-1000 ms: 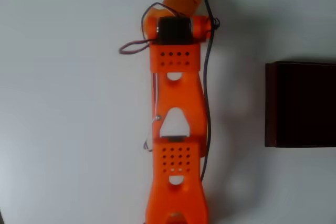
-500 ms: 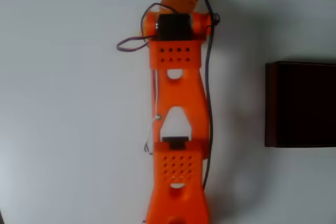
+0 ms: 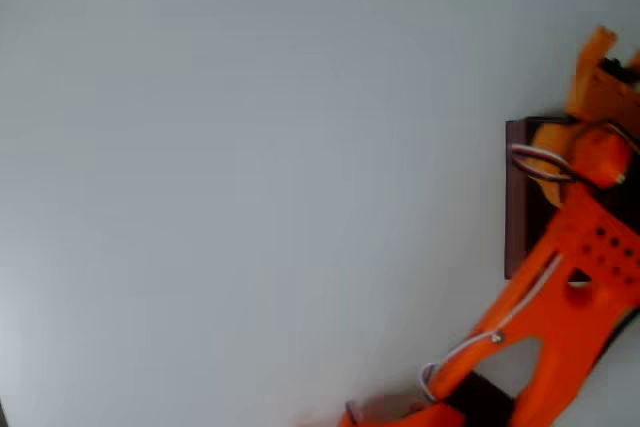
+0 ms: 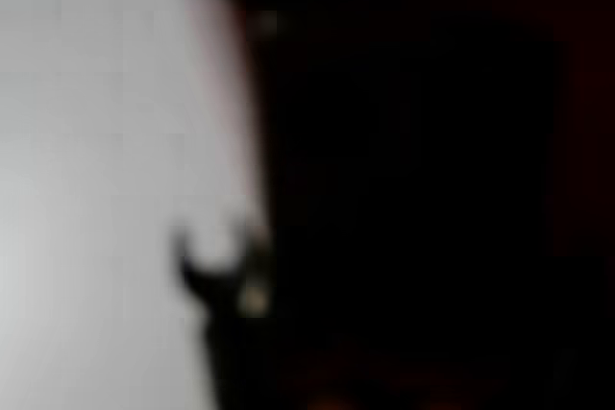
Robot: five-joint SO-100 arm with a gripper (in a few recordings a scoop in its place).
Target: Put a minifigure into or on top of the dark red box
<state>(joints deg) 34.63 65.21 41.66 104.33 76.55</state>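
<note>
Stretching across most of the overhead view is a plain pale grey-white table (image 3: 250,167), bare of anything but the rig at its right-hand side. Next in size comes the orange arm (image 3: 560,317), which rises from the bottom edge of that view and slants up toward the right, its perforated link and a looping white and dark cable lying over the dark red box (image 3: 516,197). Of the box, that view shows a maroon left wall and a strip of near-black interior beside it, the rest being covered by the arm or cut off by the right edge of the picture. The orange gripper (image 3: 600,72) sits at the far right, over or just past the top edge of the box, partly cropped; whether its jaws are parted or closed cannot be told from here, nor whether anything is between them. In the wrist view the picture is badly blurred: the box (image 4: 413,180) reads as a great black mass with a faint reddish rim at the top and right, set against the pale table (image 4: 96,141) on the left. At the lower left border of that dark mass a small dark, lumpy, forked shape with a lighter spot (image 4: 226,280) stands out against the table; it may be the minifigure or part of a finger, and the blur does not allow a decision.
</note>
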